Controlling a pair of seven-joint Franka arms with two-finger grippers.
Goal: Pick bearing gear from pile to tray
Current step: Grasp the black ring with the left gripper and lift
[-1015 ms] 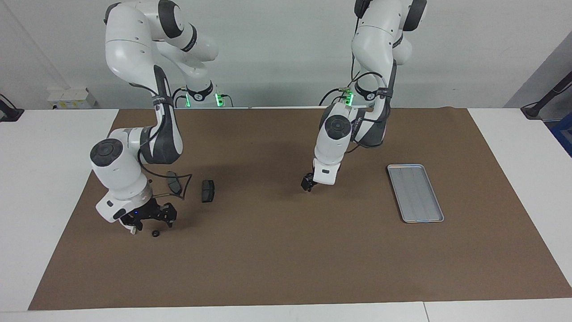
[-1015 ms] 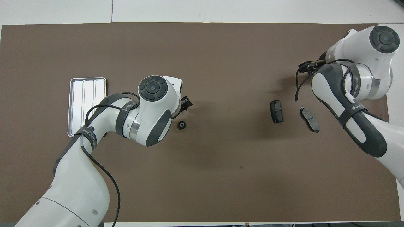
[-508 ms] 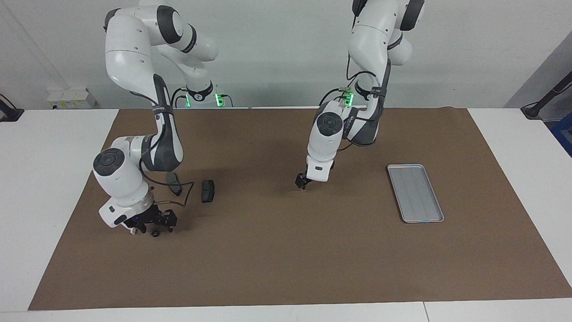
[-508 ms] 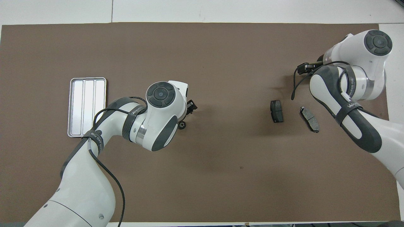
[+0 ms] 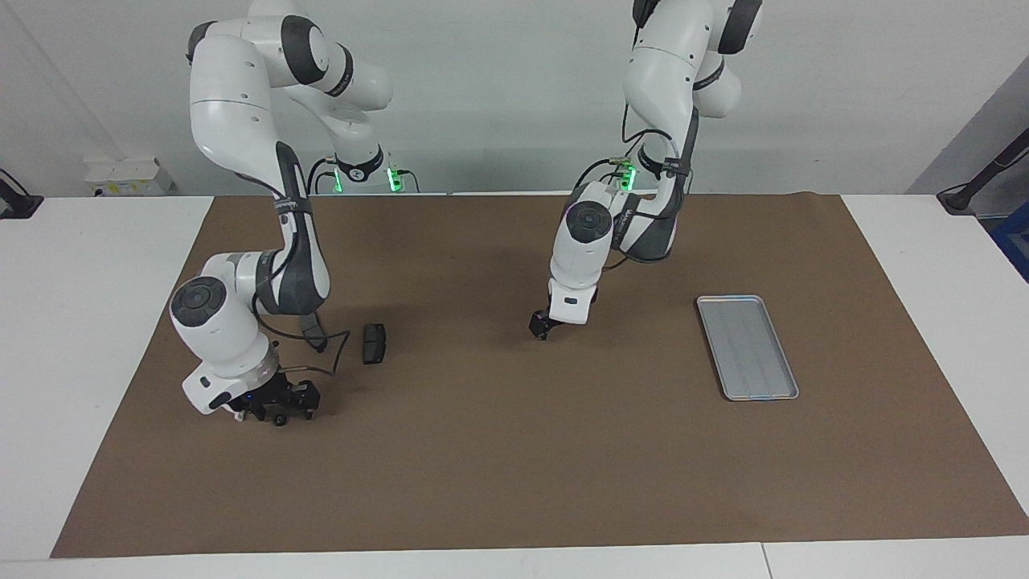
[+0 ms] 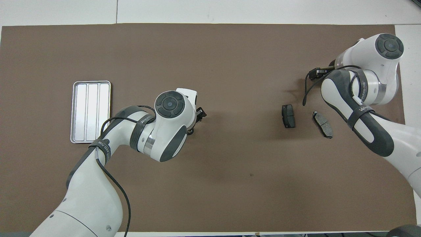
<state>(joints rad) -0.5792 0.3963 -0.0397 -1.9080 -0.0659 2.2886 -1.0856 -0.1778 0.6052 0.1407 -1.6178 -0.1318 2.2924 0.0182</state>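
Observation:
A small black round bearing gear lies on the brown mat at the right arm's end, in the loose pile. My right gripper is down at the mat, open, with its fingers on either side of this gear. Two dark brake pads lie nearer to the robots than the gear. A second small black round piece shows at mid-table, mostly covered by my left wrist. My left gripper hangs low over the mat beside it, open and holding nothing. The silver tray lies bare at the left arm's end.
The brown mat covers most of the white table. A black cable loops from the right wrist down toward the brake pads. A wide stretch of mat separates the pile from the tray.
My right gripper has sunk to the mat, and the gear now sits between its fingers. My left gripper has drifted toward the right arm's end, its wrist now covering most of the mid-table piece.

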